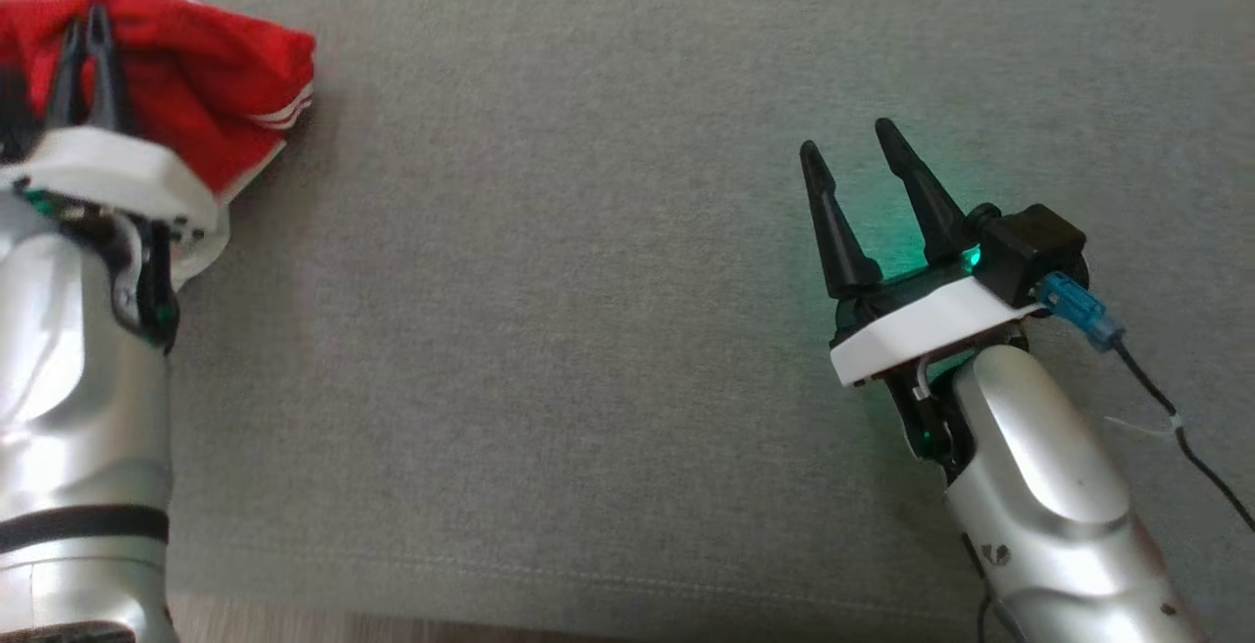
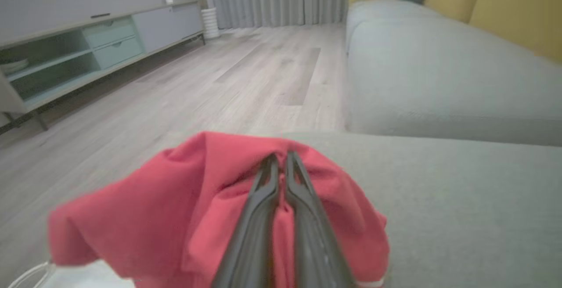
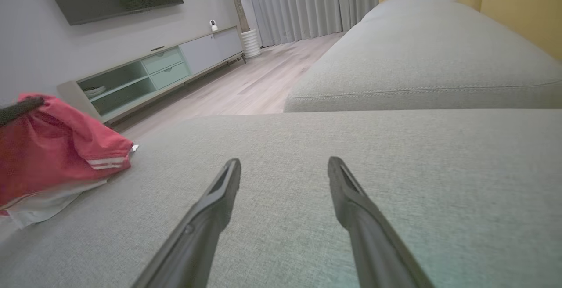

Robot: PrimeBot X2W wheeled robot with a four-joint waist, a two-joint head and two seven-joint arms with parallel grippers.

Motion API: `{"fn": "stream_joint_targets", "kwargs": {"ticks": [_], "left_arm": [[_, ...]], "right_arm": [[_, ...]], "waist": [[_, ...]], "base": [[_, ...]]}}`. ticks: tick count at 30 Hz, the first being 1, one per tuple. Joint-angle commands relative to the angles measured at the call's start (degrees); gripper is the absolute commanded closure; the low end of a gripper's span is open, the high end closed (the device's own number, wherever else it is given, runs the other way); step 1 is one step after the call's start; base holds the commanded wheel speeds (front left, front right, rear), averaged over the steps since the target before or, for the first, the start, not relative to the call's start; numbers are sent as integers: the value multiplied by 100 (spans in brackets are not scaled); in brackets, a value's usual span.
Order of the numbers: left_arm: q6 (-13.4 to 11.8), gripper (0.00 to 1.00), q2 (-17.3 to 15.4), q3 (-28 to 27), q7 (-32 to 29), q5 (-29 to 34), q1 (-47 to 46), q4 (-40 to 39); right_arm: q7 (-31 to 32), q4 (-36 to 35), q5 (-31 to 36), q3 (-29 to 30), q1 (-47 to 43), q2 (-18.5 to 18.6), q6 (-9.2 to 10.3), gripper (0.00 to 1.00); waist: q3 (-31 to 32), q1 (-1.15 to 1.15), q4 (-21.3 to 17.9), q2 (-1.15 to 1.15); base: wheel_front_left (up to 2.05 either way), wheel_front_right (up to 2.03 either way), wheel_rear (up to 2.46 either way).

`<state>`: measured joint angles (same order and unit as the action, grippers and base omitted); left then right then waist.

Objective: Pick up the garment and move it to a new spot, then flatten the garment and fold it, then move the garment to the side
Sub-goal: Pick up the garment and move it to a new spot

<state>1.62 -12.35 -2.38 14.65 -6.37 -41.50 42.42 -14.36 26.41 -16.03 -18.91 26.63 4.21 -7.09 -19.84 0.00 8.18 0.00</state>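
The garment (image 1: 211,84), red with white stripes and a white side panel, lies bunched at the far left of the grey cushion. My left gripper (image 1: 86,25) is shut on a fold of its red cloth; in the left wrist view the garment (image 2: 175,217) bulges around the closed fingers (image 2: 259,200) of the left gripper (image 2: 280,158). My right gripper (image 1: 848,138) stands open over bare cushion well to the right, nothing between its fingers. The right wrist view has the garment (image 3: 52,156) at its left edge, far from the right gripper (image 3: 284,163).
The grey sofa cushion (image 1: 588,280) spreads wide between the two arms. Its front edge runs along the bottom of the head view. Beyond the cushion are wooden floor (image 2: 219,77), a low TV cabinet (image 3: 158,73), curtains and another sofa section (image 3: 421,55).
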Motion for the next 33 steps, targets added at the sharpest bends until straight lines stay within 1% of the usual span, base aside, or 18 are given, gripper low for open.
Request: {"fn": "stream_joint_targets", "kwargs": {"ticks": [1, 4, 7, 11, 12, 15, 18, 22, 24, 27, 30, 31, 32, 33], "left_arm": [[62, 100, -237, -51, 34, 86, -248, -364], [182, 100, -174, 143, 34, 173, -345, -746], [275, 100, -15, 368, 34, 220, -434, -1071], [362, 100, 374, 645, 34, 150, -516, -1347], [362, 100, 374, 645, 34, 150, -516, -1347], [402, 100, 646, 873, 34, 86, -544, -1463], [426, 100, 836, 1193, 34, 17, -506, -1535], [425, 100, 935, 1710, 34, -174, -380, -1634], [387, 100, 943, 2040, 34, -399, -248, -1624], [277, 100, 945, 2515, 34, -643, -26, -1573], [145, 100, 946, 2814, 35, -724, 241, -1454], [91, 71, 946, 2885, 35, -699, 334, -1436], [48, 7, 946, 2929, 35, -722, 448, -1417], [-21, 0, 946, 2926, 35, -778, 578, -1405]], "right_arm": [[-57, -144, -60, -98, -40, -116, -40, 0], [-60, -193, -150, -78, -46, -128, -40, 0], [-61, -330, -374, -60, -71, -131, -40, 0], [-62, -432, -528, -61, -106, -132, -40, 0], [-62, -432, -528, -61, -106, -132, -40, 0], [-62, -496, -620, -52, -103, -132, -40, 0], [-63, -531, -710, -17, -105, -133, -40, 0], [-63, -546, -799, 52, -152, -133, -40, 0], [-63, -530, -906, 67, -174, -133, -40, 0], [-63, -509, -916, 123, -190, -133, -40, 0], [-63, -479, -899, 187, -239, -133, -40, 0], [-63, -462, -884, 208, -255, -133, -40, 0], [-63, -444, -870, 226, -267, -133, -40, 0], [-63, -424, -861, 238, -278, -133, -40, 0]], "waist": [[147, 0, -200, 0], [223, 0, -442, 0], [260, 0, -716, 0], [272, 0, -1128, 0], [272, 0, -1128, 0], [247, 0, -1464, 0], [217, 0, -1801, 0], [179, 0, -2131, 0], [154, 0, -2262, 0], [143, 0, -2340, 0], [172, 0, -2309, 0], [194, 0, -2276, 0], [221, 0, -2240, 0], [256, 0, -2199, 0]], "base": [[0, 0, 0], [0, 0, 0], [0, 0, 0], [0, 0, 0], [0, 0, 0], [0, 0, 0], [0, 0, 0], [0, 0, 0], [0, 0, 0], [0, 0, 0], [0, 0, 0], [0, 0, 0], [0, 0, 0], [0, 0, 0]]}}
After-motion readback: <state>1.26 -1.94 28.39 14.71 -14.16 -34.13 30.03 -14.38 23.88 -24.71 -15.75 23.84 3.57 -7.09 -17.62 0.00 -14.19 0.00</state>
